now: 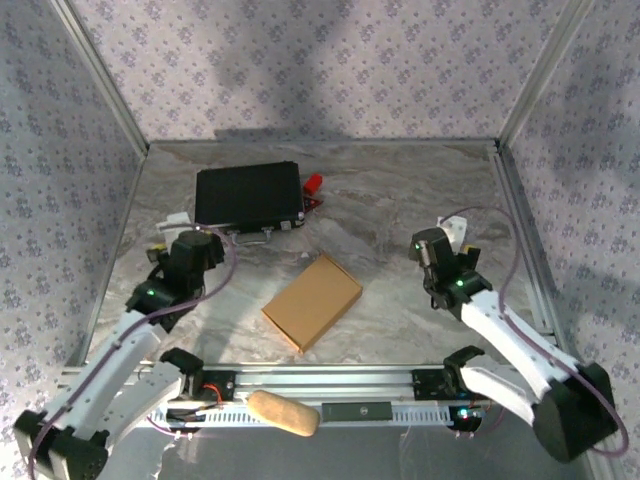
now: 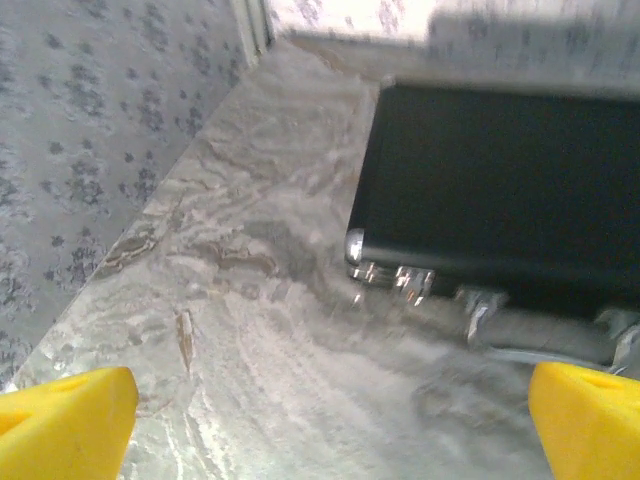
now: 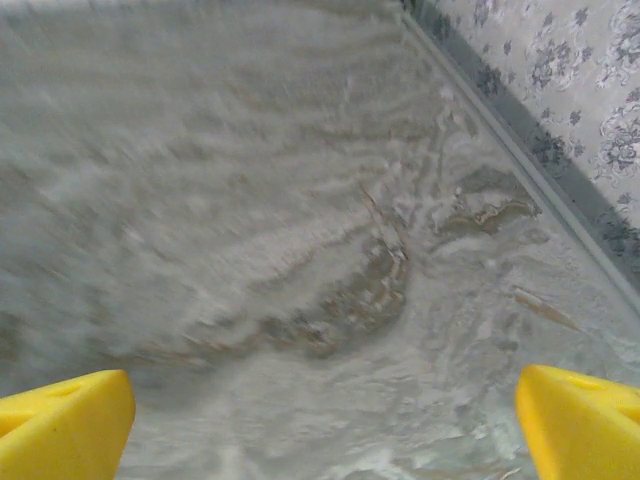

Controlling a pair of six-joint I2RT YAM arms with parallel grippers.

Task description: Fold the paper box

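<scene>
paper box point(image 1: 312, 302), plain brown cardboard, small flat rect. carton, flaps shut, lying flat, approx. mid-scene, turned diag., long edges running approx. 7 to 1 o'clock, one corner pointing 6 o'clock

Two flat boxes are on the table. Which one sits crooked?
The plain brown cardboard box, which lies turned at a slant with a corner pointing forward. The black rectangular case behind it sits nearly straight.

One paper box point(image 1: 312, 301); one black case point(image 1: 248, 195), just ahead of the left fingers point(image 2: 60, 420); one tan rounded lump point(image 1: 284, 412); one small red piece point(image 1: 313, 186) beside that case.
</scene>
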